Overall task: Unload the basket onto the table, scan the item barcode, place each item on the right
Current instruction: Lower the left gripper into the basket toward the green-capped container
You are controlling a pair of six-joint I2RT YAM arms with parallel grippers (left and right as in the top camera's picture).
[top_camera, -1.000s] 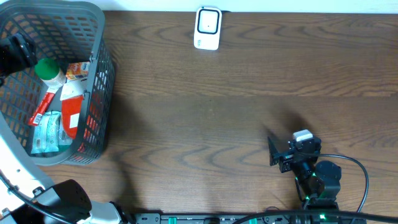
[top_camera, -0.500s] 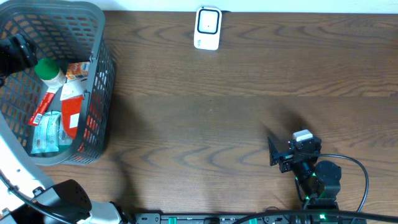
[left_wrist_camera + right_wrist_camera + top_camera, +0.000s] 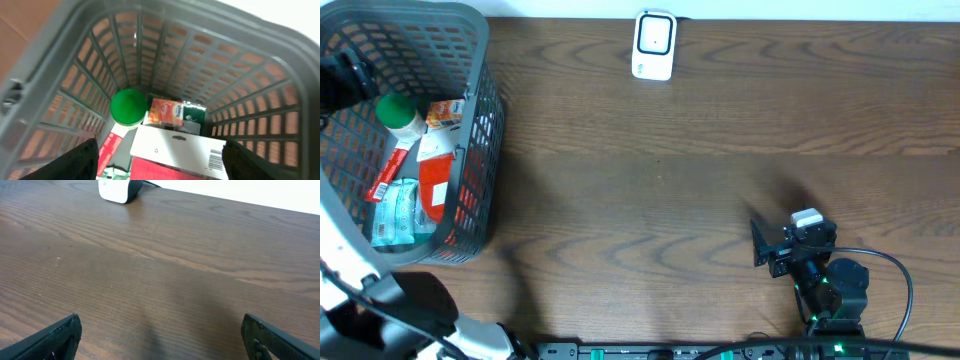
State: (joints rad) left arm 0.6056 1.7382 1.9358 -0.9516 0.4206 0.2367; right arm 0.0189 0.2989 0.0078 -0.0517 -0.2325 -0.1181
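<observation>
Left claw [image 3: 160,162]: open and holding nothing. It hangs over the far-left part of the basket. Only its two dark fingertips show, cut off at the lower corners of the wrist view.
Basket [image 3: 480,130]: grey plastic mesh at the left end of the tabletop [image 3: 660,200]. Its left side runs out of the overhead frame.
Carded package [image 3: 175,147]: white and red, lying in the basket with its lower part cut off. The barcode [image 3: 216,159] shows at its right corner.
Other contents: a green-capped bottle [image 3: 128,106] and an orange carton [image 3: 165,111] are at the far side. A teal packet [image 3: 395,213] lies nearer, its print too small to read.
Barcode scanner [image 3: 654,44]: white, at the far edge, centre. The top is clipped in the right wrist view.
Right claw [image 3: 162,332]: jaws wide apart and empty, low over bare wood at the near right.
</observation>
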